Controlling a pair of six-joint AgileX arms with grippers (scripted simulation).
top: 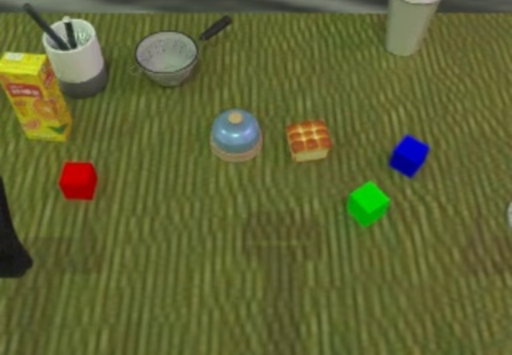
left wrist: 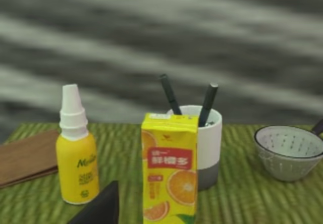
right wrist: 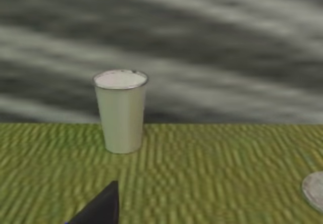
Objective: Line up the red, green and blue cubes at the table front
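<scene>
Presently, step in hand: opening stage, judging by the layout; no cube gripped, none yet lined up at the front.
Red cube (top: 78, 180): sitting on the table's left side, below the juice carton (top: 34, 97), apart from it, well apart from the other two cubes.
Green cube (top: 368, 203): resting right of centre, nearest the front of the three.
Blue cube (top: 410, 155): lying just up and right of the green cube, near but not touching.
Table (top: 240, 291): showing a bare front strip where the row is wanted.
Left gripper (top: 10, 243): waiting at the left edge, below the red cube; only a dark tip showing in the left wrist view; cannot tell whether fingers are open or closed.
Right gripper: not showing in the top view; a dark tip alone appearing in the right wrist view; finger state cannot be told.
Bystanders: bun (top: 309, 140) and bell (top: 236, 135) at centre, strainer (top: 167, 56) and pen mug (top: 76, 57) at the back left, tall cup (top: 414, 11) at the back right, yellow bottle (left wrist: 76, 156) showing in the left wrist view.
Next move, as judged: probably reaching with the left gripper for the red cube, it being the nearest; calling for open fingers, a straight descent over the cube, and clearance from the carton.
</scene>
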